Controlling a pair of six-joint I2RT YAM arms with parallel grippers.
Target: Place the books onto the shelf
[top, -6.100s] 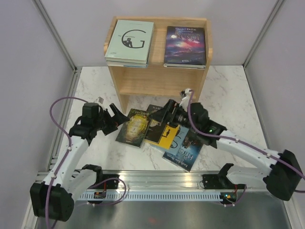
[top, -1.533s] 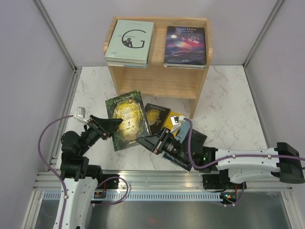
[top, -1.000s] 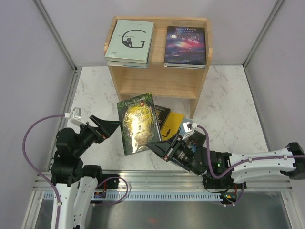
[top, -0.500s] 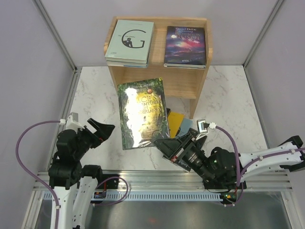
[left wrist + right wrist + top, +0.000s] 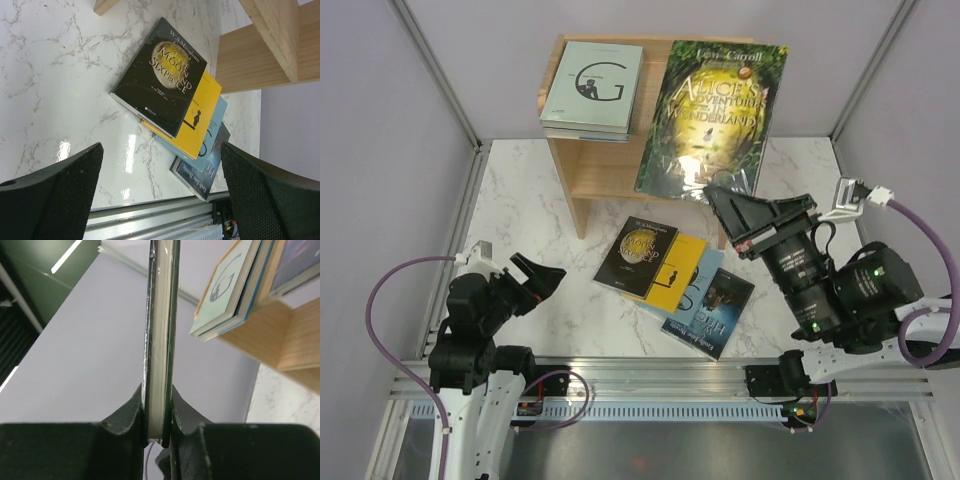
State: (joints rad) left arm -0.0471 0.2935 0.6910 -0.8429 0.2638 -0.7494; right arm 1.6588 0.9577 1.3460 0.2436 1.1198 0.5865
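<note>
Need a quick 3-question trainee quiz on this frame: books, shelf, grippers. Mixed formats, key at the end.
1. How many books lie on the table?
2. True or false: the right gripper is shut on the Alice book, held clear of the table.
3. Where is the G book? A. on the table. B. on top of the shelf. C. on the lower tier.

Key: 1. four. 2. true. 3. B.
</note>
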